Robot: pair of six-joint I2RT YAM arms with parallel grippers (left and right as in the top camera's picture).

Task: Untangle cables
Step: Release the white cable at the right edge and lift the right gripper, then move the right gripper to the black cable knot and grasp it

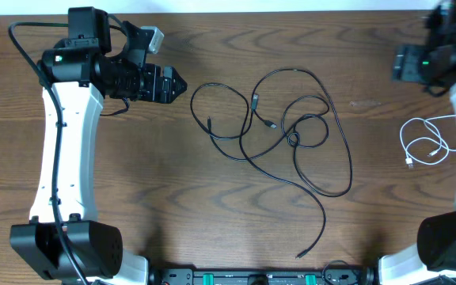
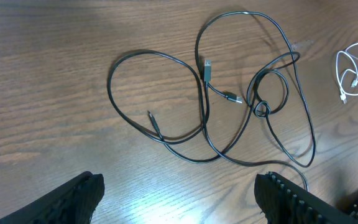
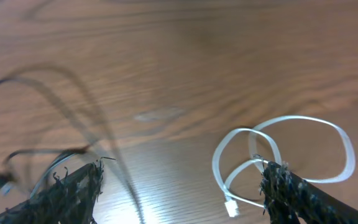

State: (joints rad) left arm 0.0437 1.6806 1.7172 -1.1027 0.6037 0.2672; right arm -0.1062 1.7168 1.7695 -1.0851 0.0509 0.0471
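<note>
**Overhead and wrist views of the desk [image 1: 172, 206], partway through the untangling.** The white cable [image 1: 427, 142] lay by itself in a loose coil at the right edge of the desk, well apart from the rest. It touched no black cord, so this part of the job was judged done.

The black cables [image 1: 291, 131] lay in a single tangle at the middle of the desk, slightly toward the far side. Their loops crossed one another at several places. A small tight loop [image 1: 293, 139] sat near the centre of the tangle, where the cords appeared to wind round each other. A plug end [image 1: 256, 100] lay inside the tangle, and a long tail [image 1: 300, 253] ran out toward the near edge. How many separate black cords there were could not be told.

The left gripper [image 2: 179, 198] hovered to the left of the tangle, its jaws wide apart and empty. The right gripper [image 3: 179, 196] hung near the white cable at the far right, its jaws likewise spread with nothing seen between them, though that view was blurred.

Judged from this layout, one cable was sorted and the larger share was left. The black cords had yet to be pulled apart and laid out singly.
</note>
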